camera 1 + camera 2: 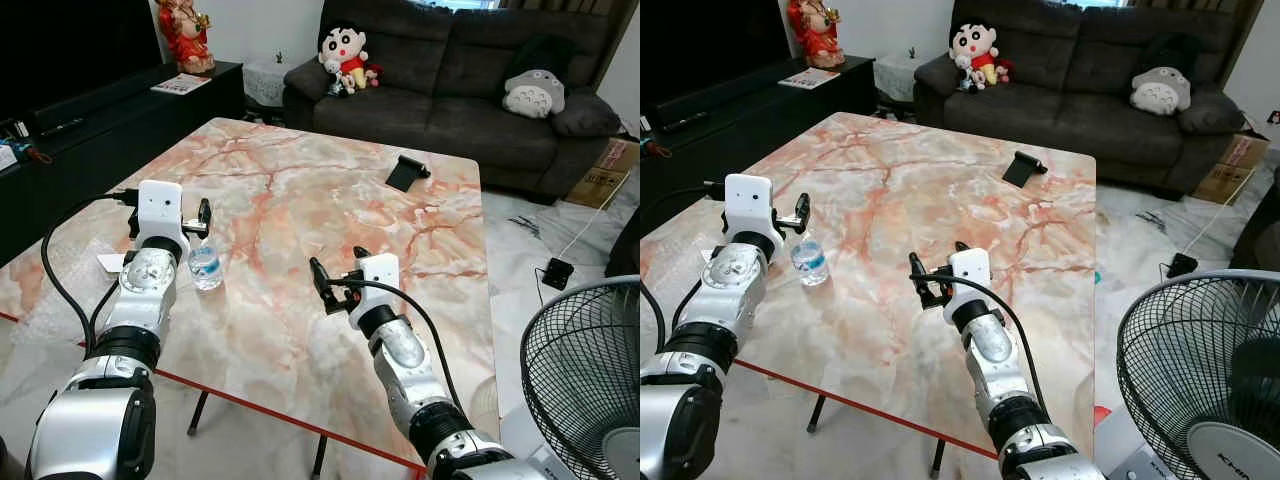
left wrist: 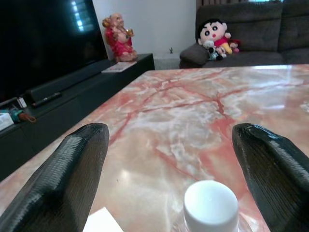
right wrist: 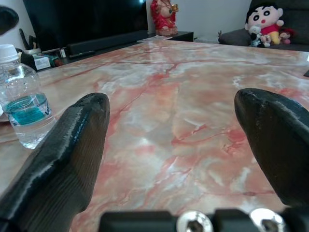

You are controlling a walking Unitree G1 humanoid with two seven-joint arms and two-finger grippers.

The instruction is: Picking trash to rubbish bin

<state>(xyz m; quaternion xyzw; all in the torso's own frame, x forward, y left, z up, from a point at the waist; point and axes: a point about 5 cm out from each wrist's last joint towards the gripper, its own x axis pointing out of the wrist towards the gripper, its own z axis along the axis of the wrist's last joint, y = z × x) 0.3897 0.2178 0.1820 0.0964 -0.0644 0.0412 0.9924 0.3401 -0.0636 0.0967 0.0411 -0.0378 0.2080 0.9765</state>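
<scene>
Left wrist view: clear plastic bottle (image 2: 210, 207), round white cap, between spread left gripper (image 2: 174, 159) jaws.

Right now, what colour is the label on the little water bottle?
Teal-blue, on the clear water bottle; the right wrist view shows it best.

Very little can be read. The cardboard box (image 1: 597, 181) on the floor beside the sofa carries dark printing, too small to make out. The water bottle (image 3: 22, 109) on the table has a teal label with no legible words. The booklet (image 1: 181, 83) on the black TV cabinet shows a printed cover, its text unreadable.
</scene>
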